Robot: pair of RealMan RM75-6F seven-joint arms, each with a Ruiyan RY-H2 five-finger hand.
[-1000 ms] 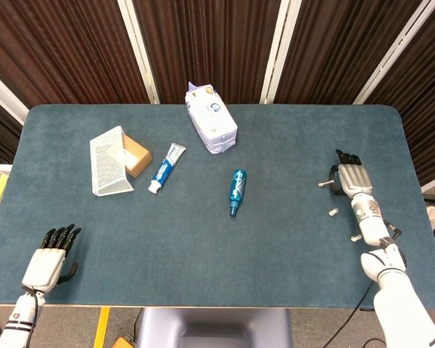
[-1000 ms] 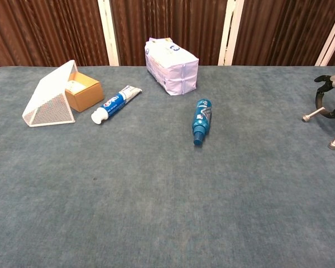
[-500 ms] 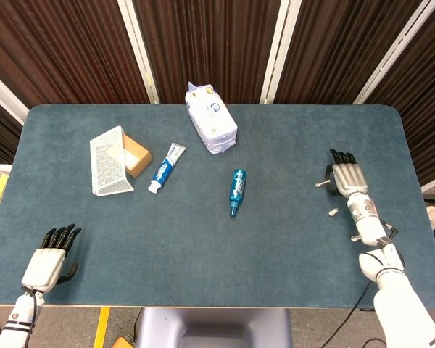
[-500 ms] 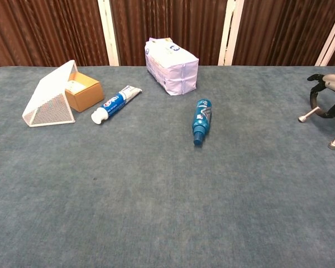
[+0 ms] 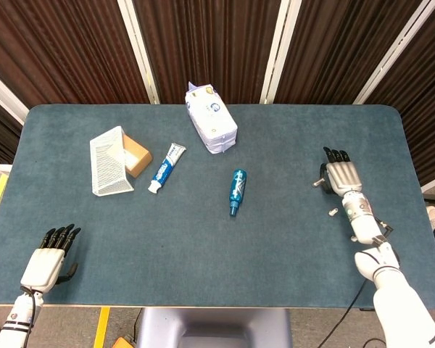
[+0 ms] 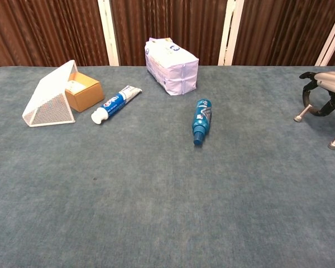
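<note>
My right hand (image 5: 341,176) hovers over the right part of the blue table (image 5: 203,239), palm down, fingers spread and holding a small metal bolt; the chest view catches it at the right edge (image 6: 324,89). A blue bottle (image 5: 236,191) lies on its side well to its left, mid-table (image 6: 201,120). My left hand (image 5: 49,259) rests open at the near left corner, seen only in the head view, far from any object.
A white mesh basket (image 5: 107,161) lies tipped at the left with a brown box (image 5: 136,154) beside it. A toothpaste tube (image 5: 167,167) lies next to them. A white pack of wipes (image 5: 211,119) sits at the back centre. Striped curtains stand behind.
My right hand has slid a little to the left and away from me, toward the table's middle. The left hand and all objects but the bolt in my right hand stay put.
</note>
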